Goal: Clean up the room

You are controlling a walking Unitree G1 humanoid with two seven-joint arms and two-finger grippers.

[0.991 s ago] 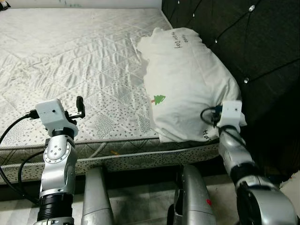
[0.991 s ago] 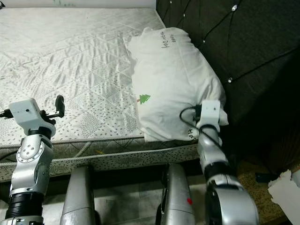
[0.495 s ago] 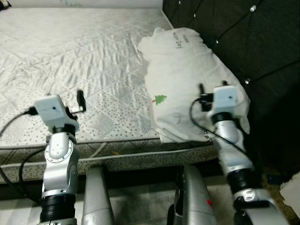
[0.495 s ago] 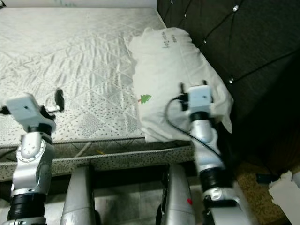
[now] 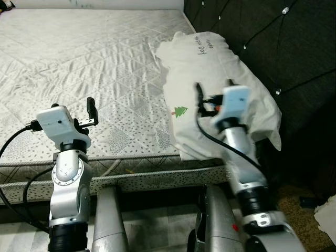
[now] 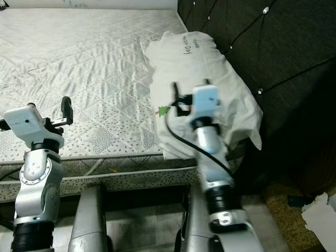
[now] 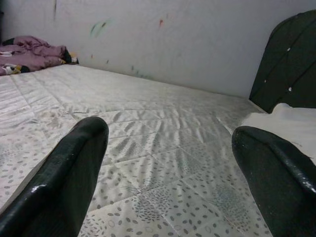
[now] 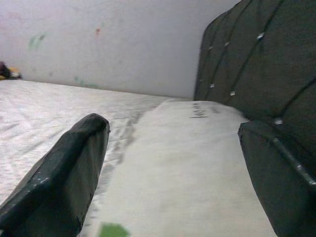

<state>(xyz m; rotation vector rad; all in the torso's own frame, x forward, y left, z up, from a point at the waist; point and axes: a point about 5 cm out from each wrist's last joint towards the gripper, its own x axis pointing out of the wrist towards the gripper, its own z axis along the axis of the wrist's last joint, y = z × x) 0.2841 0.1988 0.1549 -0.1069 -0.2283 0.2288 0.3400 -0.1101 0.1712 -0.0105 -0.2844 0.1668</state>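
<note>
The pillow [image 5: 220,94] lies at the bed [image 5: 94,68] edge by the headboard [image 5: 283,47]. Both the left end effector [image 7: 173,168] and right end effector [image 8: 168,168] are wide open, holding nothing.

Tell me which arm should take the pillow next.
Right. The right gripper hovers open directly over the pillow by the headboard, while the left gripper hangs open over bare mattress, well away from it.

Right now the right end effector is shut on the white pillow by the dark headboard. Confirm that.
Not quite: the right end effector is open over the white pillow, gripping nothing, as the right wrist view shows. The pillow does lie by the dark headboard.
</note>
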